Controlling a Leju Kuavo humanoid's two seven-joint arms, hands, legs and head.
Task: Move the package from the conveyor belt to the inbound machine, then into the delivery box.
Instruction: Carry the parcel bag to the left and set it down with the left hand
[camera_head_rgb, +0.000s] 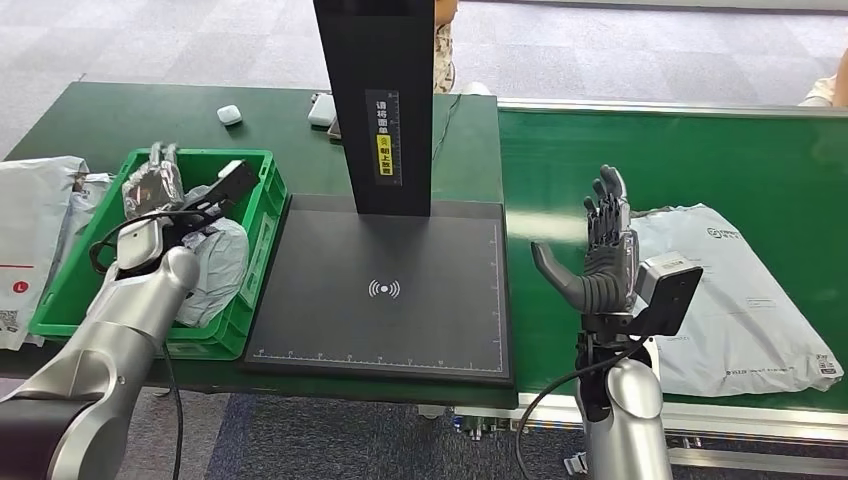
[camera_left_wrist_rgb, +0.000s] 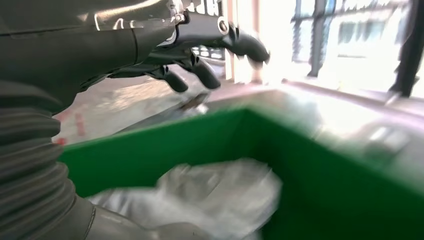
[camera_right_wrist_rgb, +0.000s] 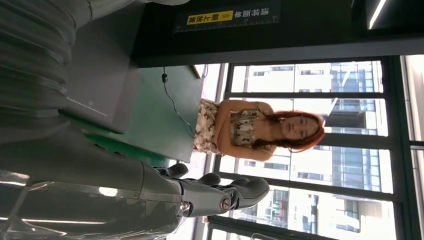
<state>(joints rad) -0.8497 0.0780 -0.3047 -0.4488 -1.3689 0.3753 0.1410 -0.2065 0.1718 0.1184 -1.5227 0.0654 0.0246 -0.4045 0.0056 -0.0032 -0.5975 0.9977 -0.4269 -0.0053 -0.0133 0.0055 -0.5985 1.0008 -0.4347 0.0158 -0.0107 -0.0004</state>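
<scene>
A grey plastic package (camera_head_rgb: 735, 300) lies flat on the green conveyor belt (camera_head_rgb: 700, 160) at the right. My right hand (camera_head_rgb: 600, 250) stands upright just left of it, fingers apart and empty, thumb toward the black inbound machine (camera_head_rgb: 385, 290). The machine's pad is bare. My left hand (camera_head_rgb: 155, 185) hovers over the green delivery box (camera_head_rgb: 262, 215), open, holding nothing. A crumpled grey package (camera_head_rgb: 215, 265) lies inside the box, seen blurred in the left wrist view (camera_left_wrist_rgb: 215, 195) below the fingers (camera_left_wrist_rgb: 200, 70).
The machine's black post (camera_head_rgb: 385, 100) rises behind the pad. More white and grey bags (camera_head_rgb: 35, 230) lie left of the box. A white earbud case (camera_head_rgb: 230, 114) and a small device (camera_head_rgb: 322, 108) sit on the far table. A person (camera_right_wrist_rgb: 250, 130) stands beyond the table.
</scene>
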